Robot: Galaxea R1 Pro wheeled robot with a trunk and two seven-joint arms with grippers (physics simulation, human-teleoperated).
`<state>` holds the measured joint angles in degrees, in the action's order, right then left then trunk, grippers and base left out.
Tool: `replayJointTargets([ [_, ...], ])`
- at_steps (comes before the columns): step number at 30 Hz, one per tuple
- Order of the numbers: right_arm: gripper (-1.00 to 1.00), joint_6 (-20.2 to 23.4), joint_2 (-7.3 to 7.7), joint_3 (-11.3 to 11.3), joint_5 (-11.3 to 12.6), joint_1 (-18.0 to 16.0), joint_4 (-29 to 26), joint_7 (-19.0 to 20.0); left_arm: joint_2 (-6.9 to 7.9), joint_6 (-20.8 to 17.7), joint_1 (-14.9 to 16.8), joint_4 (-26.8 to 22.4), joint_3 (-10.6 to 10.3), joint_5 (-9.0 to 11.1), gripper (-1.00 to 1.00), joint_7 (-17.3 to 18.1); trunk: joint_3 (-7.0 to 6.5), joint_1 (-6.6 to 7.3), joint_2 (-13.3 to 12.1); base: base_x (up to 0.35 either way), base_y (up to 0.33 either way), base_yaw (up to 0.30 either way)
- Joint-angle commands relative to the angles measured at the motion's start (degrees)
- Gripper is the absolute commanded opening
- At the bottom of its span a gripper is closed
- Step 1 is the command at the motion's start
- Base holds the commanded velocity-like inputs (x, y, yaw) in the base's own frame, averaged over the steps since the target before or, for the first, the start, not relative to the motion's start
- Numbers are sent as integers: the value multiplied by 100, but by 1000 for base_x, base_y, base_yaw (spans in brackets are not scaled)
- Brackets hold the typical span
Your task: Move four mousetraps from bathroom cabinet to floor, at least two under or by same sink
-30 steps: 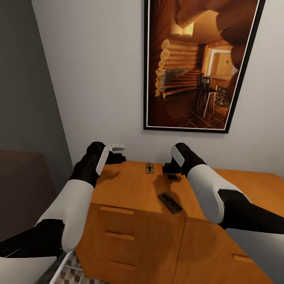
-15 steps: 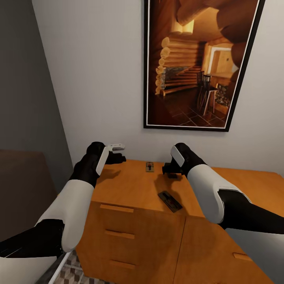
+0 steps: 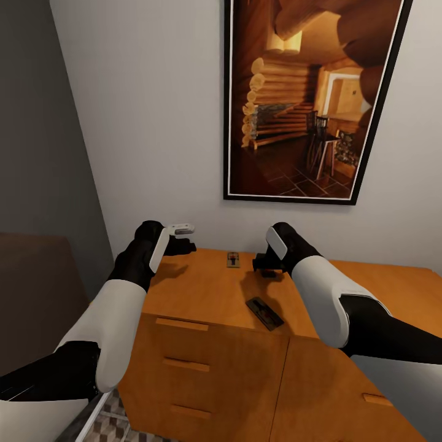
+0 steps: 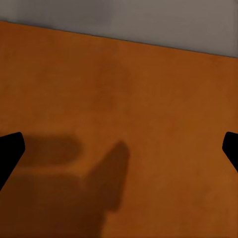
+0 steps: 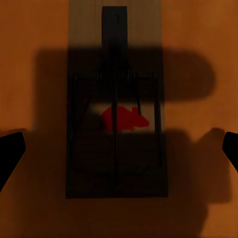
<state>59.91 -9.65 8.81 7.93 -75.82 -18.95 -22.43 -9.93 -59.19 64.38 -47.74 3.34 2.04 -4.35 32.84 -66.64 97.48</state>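
You were at the pick-up step: a mousetrap point(image 5: 116, 116) lay flat on the top of the cabinet point(image 3: 202, 294), straight under your right gripper point(image 5: 119, 148), whose two fingertips stood wide apart on either side of it and well clear of its edges. Nothing was held. In the head view that gripper point(image 3: 268, 265) hung over the cabinet top close to the wall behind it, and the trap beneath it was partly hidden by the wrist.

Your next move, as I judged it, called for a straight descent until the fingertips flanked the thin board, then a close across its narrow width. The board sat so low that the tips would have needed to come almost down to the wood.

Counted on the cabinet top: two traps plain in the head view, one near the back of the cabinet point(image 3: 232, 260) and one nearer its front edge point(image 3: 264, 313), plus the one under the right gripper, probably a third, though I couldn't be sure. The fourth I could not place.

Your left gripper point(image 4: 119, 148) was also spread open and empty, over bare wood toward the cabinet's left end point(image 3: 182, 242). Above the cabinet hung one framed picture point(image 3: 307, 98); a corner of patterned floor point(image 3: 113, 423) showed beside the cabinet's base.
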Motion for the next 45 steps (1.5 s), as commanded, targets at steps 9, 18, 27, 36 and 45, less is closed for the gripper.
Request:
replayJointTargets([
  [9, 100, 9, -2, 18, 65, -3, -4, -60, -6, -23, 4, -7, 18, 25, 100, -32, 7, 0, 3, 0, 0, 0],
  [18, -100, 9, 3, 26, 66, -3, 5, -60, -6, -23, 4, -7, 18, 25, 100, -34, 7, 0, 3, 0, 0, 0],
  [27, -100, 9, 6, 30, 66, -3, 6, -57, -6, -23, 4, -19, 18, 25, 100, -34, 7, 0, 3, 0, 0, 0],
  [36, -100, 9, -2, 60, 51, -3, -2150, -47, -6, -23, 4, -43, 18, 28, 100, -31, 7, 0, 3, 0, 0, 0],
  [45, -100, 9, 5, 60, 50, -3, -2165, -51, -6, -23, 4, -43, 18, 21, 100, -36, 7, 0, 3, 0, 0, 0],
])
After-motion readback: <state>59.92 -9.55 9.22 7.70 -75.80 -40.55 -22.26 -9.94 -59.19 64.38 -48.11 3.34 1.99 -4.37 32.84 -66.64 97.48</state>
